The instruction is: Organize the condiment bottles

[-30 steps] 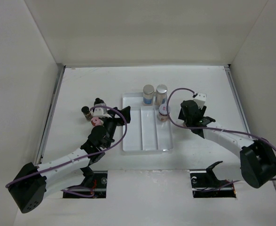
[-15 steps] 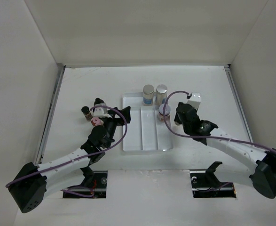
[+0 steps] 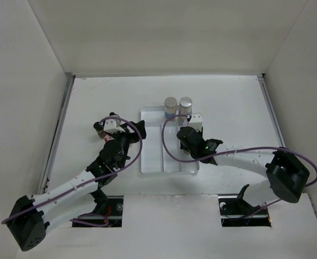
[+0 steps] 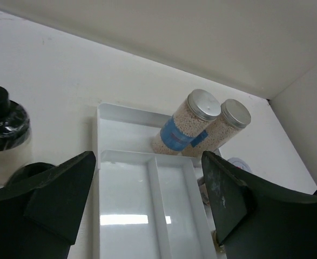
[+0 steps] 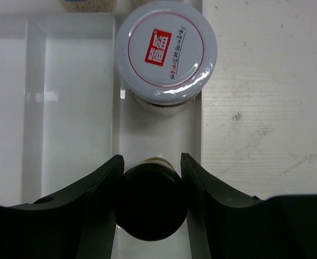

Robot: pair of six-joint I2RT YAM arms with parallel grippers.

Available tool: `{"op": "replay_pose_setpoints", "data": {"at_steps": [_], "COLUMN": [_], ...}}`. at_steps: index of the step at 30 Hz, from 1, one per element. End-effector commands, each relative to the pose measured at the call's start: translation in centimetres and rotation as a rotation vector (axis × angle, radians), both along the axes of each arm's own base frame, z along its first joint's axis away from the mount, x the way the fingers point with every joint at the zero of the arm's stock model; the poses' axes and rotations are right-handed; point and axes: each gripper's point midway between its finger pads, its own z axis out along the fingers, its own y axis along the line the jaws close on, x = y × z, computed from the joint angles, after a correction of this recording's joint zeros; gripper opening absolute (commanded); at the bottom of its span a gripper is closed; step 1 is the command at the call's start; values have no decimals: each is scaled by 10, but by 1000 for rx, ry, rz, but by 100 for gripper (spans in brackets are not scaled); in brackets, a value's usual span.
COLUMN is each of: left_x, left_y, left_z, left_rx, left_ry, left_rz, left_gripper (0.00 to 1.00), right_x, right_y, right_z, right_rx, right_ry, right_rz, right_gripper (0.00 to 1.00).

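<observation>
Standing left of the tray [image 4: 125, 183], a black-capped bottle [image 4: 1, 127] lies outside the left gripper [image 4: 150, 205], fingers wide and empty. Silver-capped bottles [image 4: 186, 123] occupy the tray's far end. The right gripper [image 5: 150, 162] clamps a dark-capped bottle [image 5: 152, 202] in the rightmost compartment, with a white-lidded bottle [image 5: 166, 51] just beyond.

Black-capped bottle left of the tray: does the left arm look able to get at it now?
Probably yes: the black-capped bottle stands upright just beside the left end effector, which is open and empty. Another round black cap shows between them.
</observation>
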Motion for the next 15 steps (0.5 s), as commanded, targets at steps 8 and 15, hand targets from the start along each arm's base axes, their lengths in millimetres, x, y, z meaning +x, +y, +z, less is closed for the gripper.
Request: {"op": "replay_pose_setpoints", "data": {"at_steps": [8,15], "left_x": [-15,6], "left_y": [89,100], "left_z": [16,7], "left_rx": [82,103], "left_ry": [142,254], "left_rz": [277,313], "left_gripper": [84,82], "right_x": [0,1], "right_y": [11,-7], "right_z": [52,103], "right_rx": [129,191], "right_ry": [-130,-241], "right_rz": [38,77], "right_gripper": [97,100]}}
